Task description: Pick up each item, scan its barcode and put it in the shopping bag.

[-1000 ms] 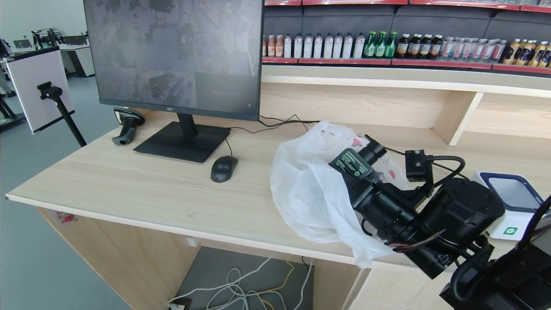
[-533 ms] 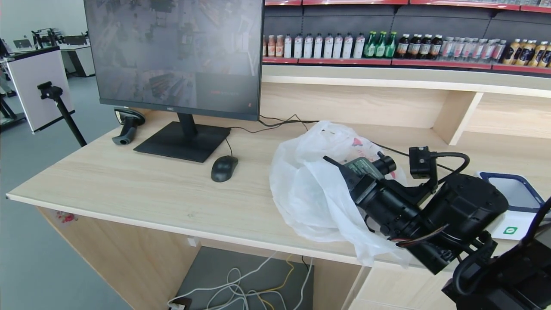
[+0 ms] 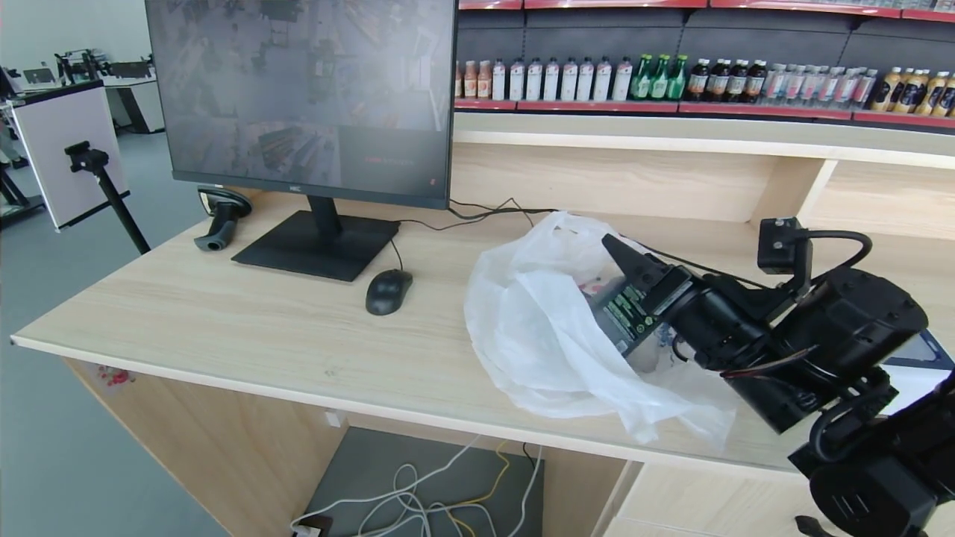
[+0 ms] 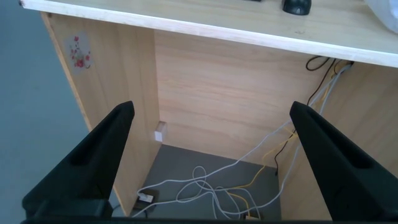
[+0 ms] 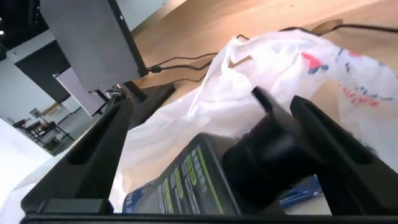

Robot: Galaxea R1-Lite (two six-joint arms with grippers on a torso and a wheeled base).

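Where the white plastic shopping bag (image 3: 537, 335) lies slumped on the light wooden tabletop (image 3: 261, 313), the right pincer (image 5: 211, 106) sits in its open mouth, entering from the robot's right, with its fingers (image 3: 630, 261) spread wide. Inside the bag, between those fingers and close against the pincer's base, lies a dark bottle (image 3: 625, 312) with a green label and a black cap, tilted on its side. In the head view a strip of white bag shows between the upper finger and the bottle, so the pincer is parted and has hold of nothing. The left pincer (image 4: 211, 106) hangs low in front of the counter, below the tabletop's edge, facing the wooden panel underneath and a tangle of loose cables (image 4: 211, 186) on the floor. Its fingers are just as widely parted, with nothing between them. To the robot's left of the bag stands a dark monitor (image 3: 306, 97) on a flat black stand. A black mouse (image 3: 388, 291) lies between that stand and the bag, apart from both. A handheld scanner (image 3: 218, 220) rests beside the stand at the tabletop's far left. Behind the counter runs a shelf (image 3: 671, 106) lined with drink bottles.
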